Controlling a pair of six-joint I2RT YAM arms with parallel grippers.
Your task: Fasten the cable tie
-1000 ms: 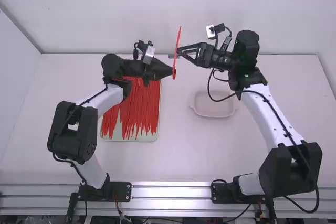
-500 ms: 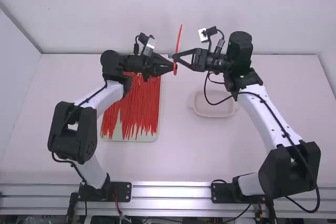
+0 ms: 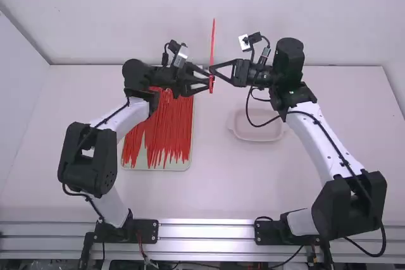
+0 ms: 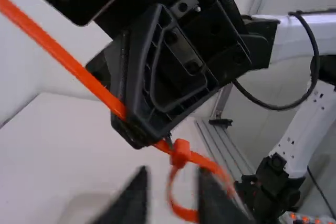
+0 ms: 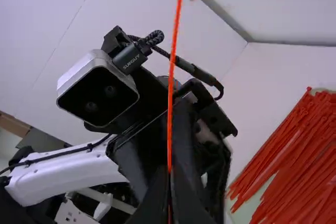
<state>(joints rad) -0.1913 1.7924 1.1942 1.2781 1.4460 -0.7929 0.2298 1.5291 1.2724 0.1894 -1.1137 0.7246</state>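
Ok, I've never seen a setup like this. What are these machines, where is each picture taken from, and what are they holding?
These are two robot arms fixed at the near edge of a white table, each ending in a black two-fingered claw. The high view looks down from above and behind them. The other two pictures come from cameras on the wrists, and each shows the other arm's claw close up.

On the table lie a tray heaped with spare red ties and a white dish.

Between the arms, one red cable tie is held nearly upright in the air. The right claw grips its strap. The left claw is letting go of the looped lower end, which appears already threaded through the tie's head.
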